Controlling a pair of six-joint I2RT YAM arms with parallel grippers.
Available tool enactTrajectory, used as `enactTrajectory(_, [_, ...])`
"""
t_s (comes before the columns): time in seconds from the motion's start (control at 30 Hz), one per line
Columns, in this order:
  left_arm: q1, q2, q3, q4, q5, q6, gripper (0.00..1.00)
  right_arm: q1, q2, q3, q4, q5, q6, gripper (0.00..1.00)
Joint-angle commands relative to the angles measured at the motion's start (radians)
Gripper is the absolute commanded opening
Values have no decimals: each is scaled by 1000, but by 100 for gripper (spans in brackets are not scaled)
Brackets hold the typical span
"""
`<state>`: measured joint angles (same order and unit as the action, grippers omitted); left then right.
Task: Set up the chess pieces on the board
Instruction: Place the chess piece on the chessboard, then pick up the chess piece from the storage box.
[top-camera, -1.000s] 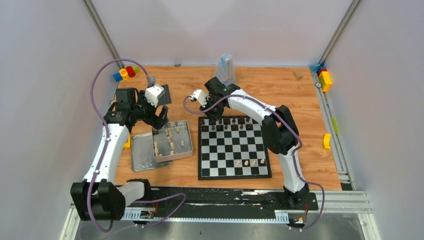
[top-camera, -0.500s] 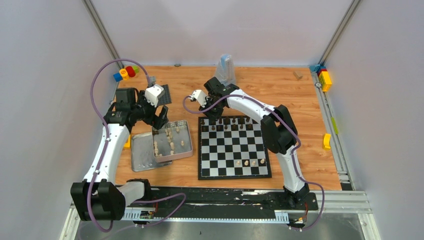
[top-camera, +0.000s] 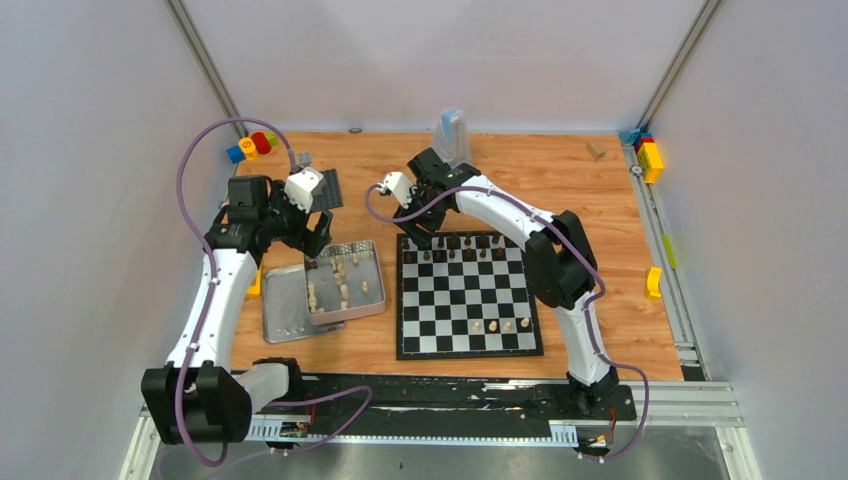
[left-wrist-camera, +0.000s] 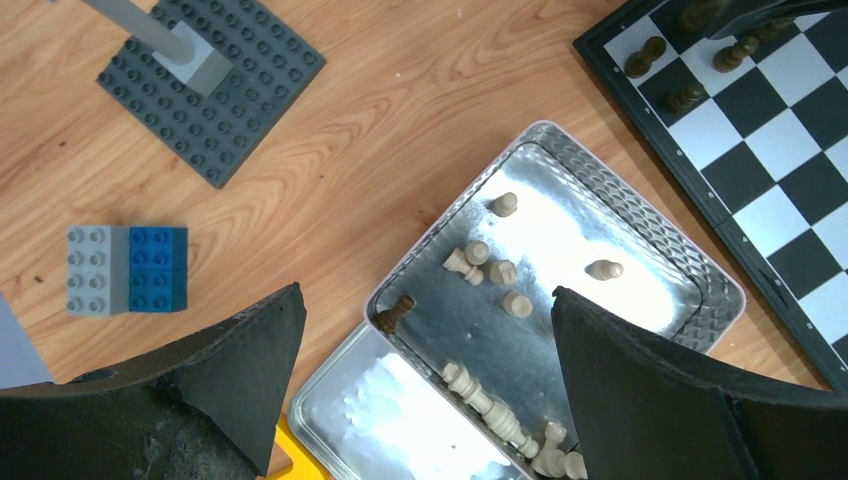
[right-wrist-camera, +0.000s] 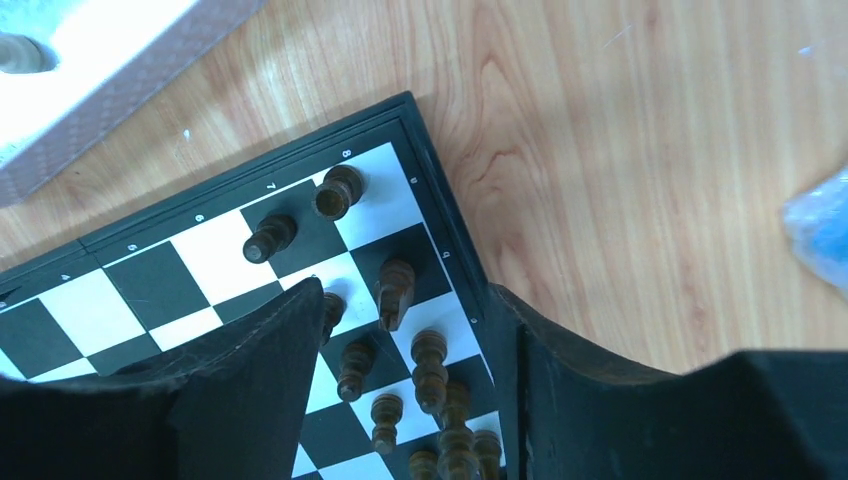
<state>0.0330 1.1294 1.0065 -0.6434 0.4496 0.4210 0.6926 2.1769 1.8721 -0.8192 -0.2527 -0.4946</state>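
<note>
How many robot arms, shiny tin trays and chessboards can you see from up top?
Robot arms: 2 (left arm, right arm)
Tin trays: 2 (tray with pieces, other tray)
Chessboard: 1
Total: 5

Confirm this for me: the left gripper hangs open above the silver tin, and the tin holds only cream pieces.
Not only cream: the left wrist view shows one dark piece in the silver tin among the cream pieces. The rest holds: the left gripper hangs open above the tin.
</note>
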Motion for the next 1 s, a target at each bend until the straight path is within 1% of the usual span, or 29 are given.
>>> enactTrajectory(0.0, [17,-47,11,47,-38,-32,100,2,-124,81,40,12,17,63])
enactTrajectory(0.2, [18,-55,44,40,-72,-38,100,1,-228,82,79,28,16,69])
enactTrajectory(0.47, [18,-108,62,52,-162,-87,100,-15,-363,-9,183,61,18,80])
enactTrajectory(0.57, [17,-142,47,59,-182,-111,100,-29,-399,-25,206,60,38,90])
enactTrajectory(0.7, [18,-164,-3,43,-144,-145,100,-59,-462,-71,238,17,79,100])
enactTrajectory(0.8, [17,-169,-23,21,-102,-135,100,-85,-515,-131,269,-19,101,100])
enactTrajectory(0.97, [17,-209,-76,-4,-11,-53,100,-146,-594,-256,317,-46,143,100])
